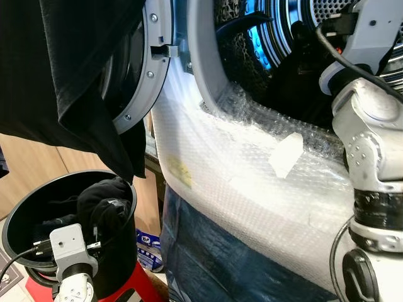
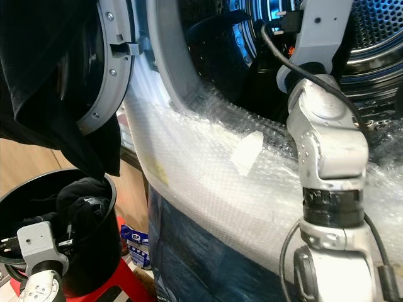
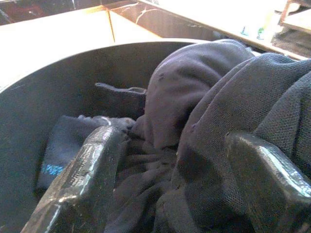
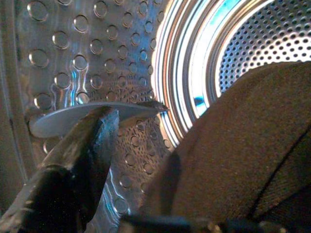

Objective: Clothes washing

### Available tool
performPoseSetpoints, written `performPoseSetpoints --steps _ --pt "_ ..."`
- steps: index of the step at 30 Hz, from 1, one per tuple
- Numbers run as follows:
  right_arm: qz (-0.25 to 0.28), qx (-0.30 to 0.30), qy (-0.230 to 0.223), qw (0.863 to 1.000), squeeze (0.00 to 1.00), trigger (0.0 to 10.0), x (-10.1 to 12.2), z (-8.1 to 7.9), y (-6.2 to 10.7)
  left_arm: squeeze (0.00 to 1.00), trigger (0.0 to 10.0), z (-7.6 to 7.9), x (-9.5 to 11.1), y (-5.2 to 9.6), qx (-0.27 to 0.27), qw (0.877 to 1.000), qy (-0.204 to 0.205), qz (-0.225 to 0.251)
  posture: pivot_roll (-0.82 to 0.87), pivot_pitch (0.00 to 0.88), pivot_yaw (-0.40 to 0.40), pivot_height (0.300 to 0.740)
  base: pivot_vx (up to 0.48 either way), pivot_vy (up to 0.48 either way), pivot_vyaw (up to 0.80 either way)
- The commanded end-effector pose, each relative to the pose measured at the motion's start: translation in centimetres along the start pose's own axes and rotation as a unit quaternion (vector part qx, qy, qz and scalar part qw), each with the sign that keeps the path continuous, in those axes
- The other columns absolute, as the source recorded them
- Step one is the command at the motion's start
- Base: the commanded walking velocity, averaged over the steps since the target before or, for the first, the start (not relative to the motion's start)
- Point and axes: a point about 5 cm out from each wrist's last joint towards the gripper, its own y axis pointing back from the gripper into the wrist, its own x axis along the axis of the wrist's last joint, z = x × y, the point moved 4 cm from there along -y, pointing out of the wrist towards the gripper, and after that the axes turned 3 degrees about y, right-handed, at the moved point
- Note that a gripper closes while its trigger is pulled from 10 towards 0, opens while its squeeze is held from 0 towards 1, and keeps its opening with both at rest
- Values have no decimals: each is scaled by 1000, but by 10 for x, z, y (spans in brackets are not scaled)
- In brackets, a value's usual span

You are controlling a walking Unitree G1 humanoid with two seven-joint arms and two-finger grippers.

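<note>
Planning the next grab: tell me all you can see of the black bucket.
The bucket is round, black and smooth-walled like plastic, standing upright beside the washer, below its open door. Dark clothes are piled inside, reaching its rim. The left gripper is inside it, fingers open around the pile.

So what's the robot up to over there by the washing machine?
It is loading laundry. The right hand is inside the washer drum with a dark garment draped against it. The left hand is down in the black bucket, its open fingers set around the dark clothes piled there. Another black garment hangs over the open washer door. Bubble wrap covers the machine's front.
</note>
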Motion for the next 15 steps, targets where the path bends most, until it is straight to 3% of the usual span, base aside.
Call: performPoseSetpoints --steps 1,5,7,9,11,12,13,15 --pt "5 -20 -23 1000 1000 10000 10 0 -18 0 10000 3 2 -2 -5 1000 6 1 118 0 -41 740 0 0 0" --pt "-5 -35 -22 999 1000 10000 13 2 -32 0 10000 3 4 -3 -4 1000 6 3 124 0 -43 740 0 0 0" --pt "-22 -79 -3 997 1000 10000 20 15 -46 0 10000 0 3 -5 1 1000 2 -2 111 0 -45 740 0 0 0" --pt "-28 -90 -6 995 1000 10000 23 20 -49 0 10000 -1 1 -5 2 1000 -3 -8 110 0 -47 740 0 0 0" --pt "-25 -53 27 998 1000 10000 29 3 -53 0 10000 0 0 -5 1 1000 -1 -10 111 0 -46 740 0 0 0" --pt "-20 -4 57 998 1000 10000 32 -15 -55 0 10000 1 0 -5 0 1000 0 -10 110 0 -47 740 0 0 0" --pt "-16 21 55 998 1000 10000 35 -23 -56 0 10000 1 0 -5 0 1000 0 -10 110 0 -47 740 0 0 0" --pt "53 -80 -4 995 1000 10000 75 23 -55 0 10000 3 0 -4 0 1000 3 -10 111 0 -59 740 0 0 0"
